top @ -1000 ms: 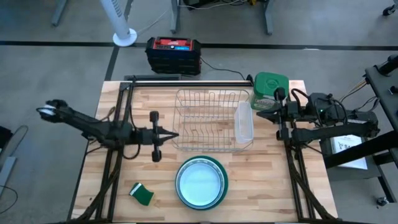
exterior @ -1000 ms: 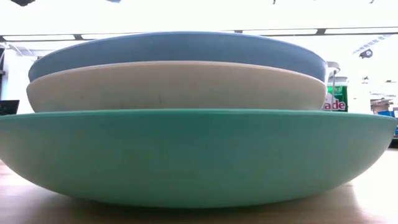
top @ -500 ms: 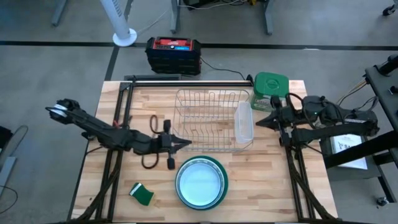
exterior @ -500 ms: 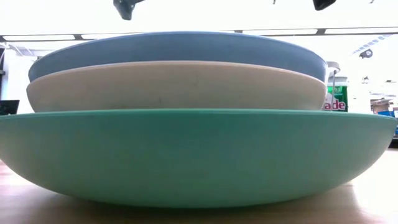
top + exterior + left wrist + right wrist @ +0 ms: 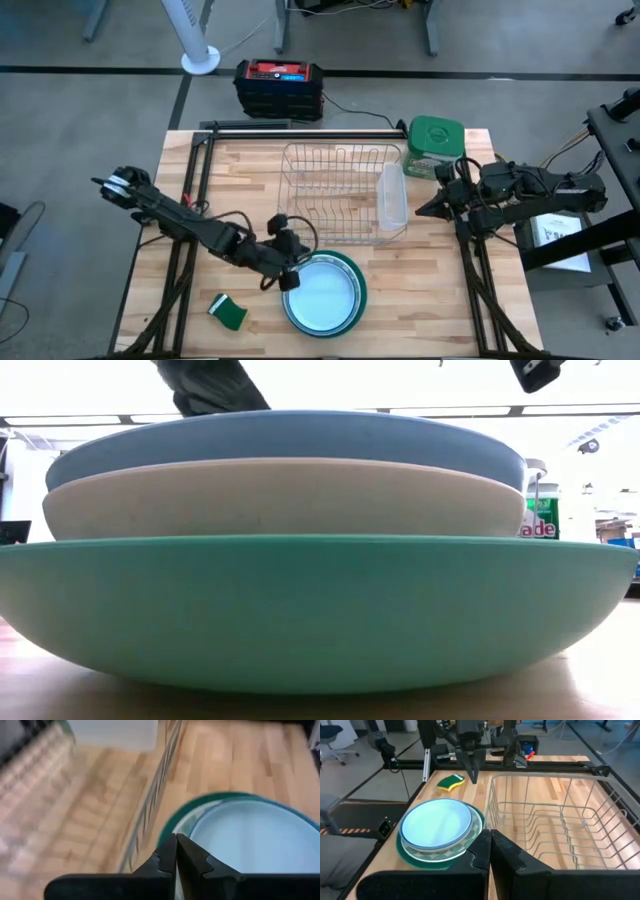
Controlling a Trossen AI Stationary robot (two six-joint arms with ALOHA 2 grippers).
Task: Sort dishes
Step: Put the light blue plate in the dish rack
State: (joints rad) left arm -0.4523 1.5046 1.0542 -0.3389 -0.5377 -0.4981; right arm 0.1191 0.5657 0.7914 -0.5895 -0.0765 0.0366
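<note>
Low view is almost filled by the stack of plates, so the room behind shows only as ceiling lights and a strip of green label at the right edge; the light blue plate (image 5: 285, 435) sits on the cream plate (image 5: 283, 498), which sits in the teal-rimmed plate (image 5: 310, 610). Only dark scraps of both arms show at that picture's upper edge.

From the high view the stack lies at the near middle of the wooden table (image 5: 420, 290), just in front of the wire dish rack (image 5: 335, 190). The left end effector (image 5: 291, 281) is clenched, holding nothing, its tip over the stack's left rim; whether it touches is hard to tell. The left wrist view is blurred. The right end effector (image 5: 422, 209), also clenched and empty, hangs right of the rack, beside a clear container (image 5: 392, 197) on the rack's right side. A green-lidded container (image 5: 436, 140) stands at the far right, a green sponge (image 5: 229, 311) at the near left.
</note>
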